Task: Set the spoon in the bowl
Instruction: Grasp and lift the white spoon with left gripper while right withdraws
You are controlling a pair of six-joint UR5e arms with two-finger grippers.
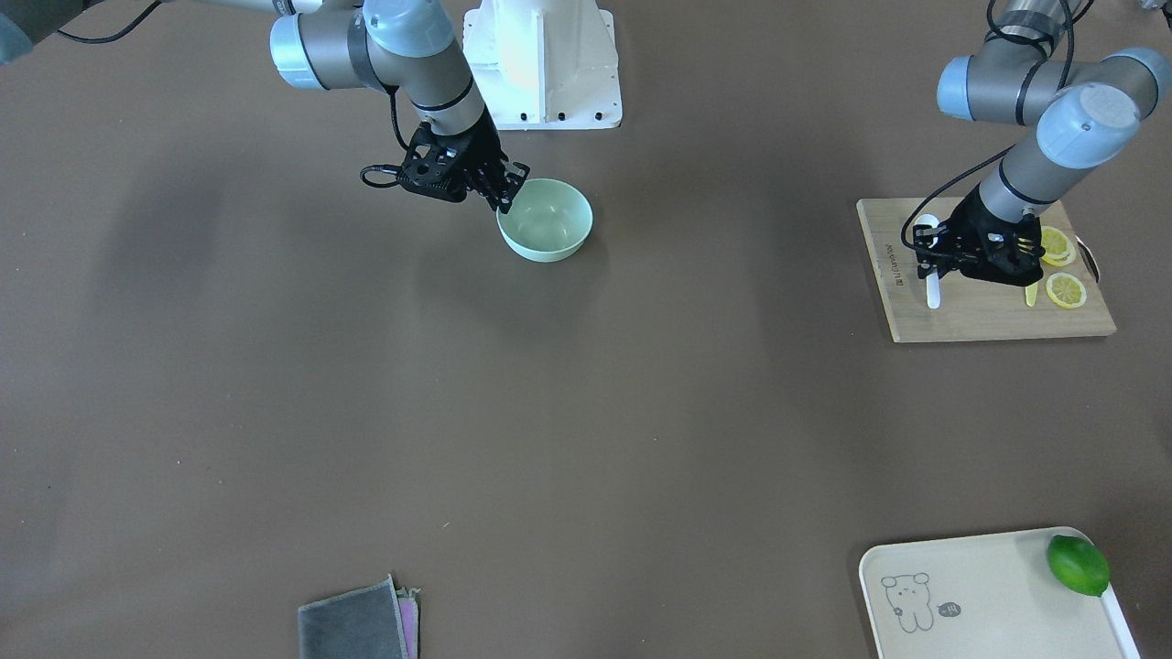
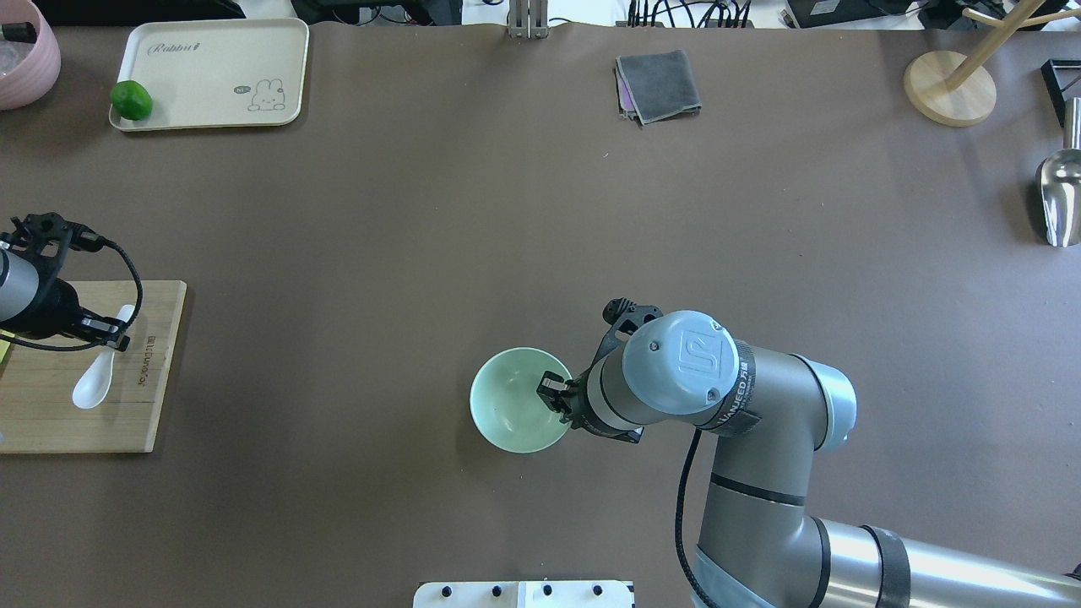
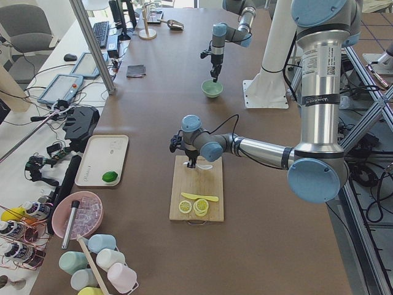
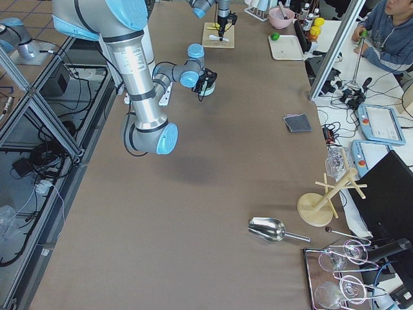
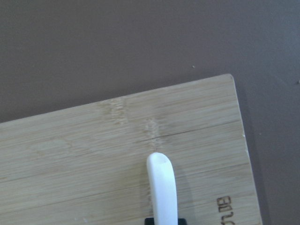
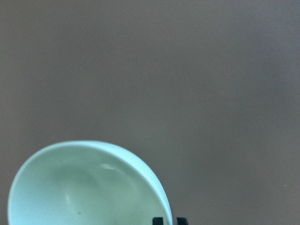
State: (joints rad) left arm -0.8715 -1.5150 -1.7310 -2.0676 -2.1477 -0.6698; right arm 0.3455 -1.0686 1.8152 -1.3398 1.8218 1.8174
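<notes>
The spoon (image 2: 93, 384) lies on the wooden cutting board (image 2: 51, 422), along the board's edge that faces the middle of the bench (image 2: 422, 211). Its scoop is toward the robot and its handle points away. The left claw (image 2: 118, 338) stands over that handle with a finger tight against each side. It is clenched on the handle, and in the left wrist view the rounded tip pokes out past the fingers. I cannot tell whether the spoon is touching the wood or sits just clear of it. At the board's opposite end sit a few lemon slices (image 1: 1065, 290) and a slim yellow knife (image 1: 1032, 295), apart from the spoon.

The bowl (image 2: 507, 405) stands upright on the bare bench, well away from the board toward the robot's right, near the robot's white base. The right claw (image 2: 557, 393) straddles its rim on the side facing away from the board — one finger inside, one outside, pinched on the wall. Beyond the board, farther from the robot, a cream tray (image 2: 203, 93) carries a lime (image 2: 131, 100) in one corner.
</notes>
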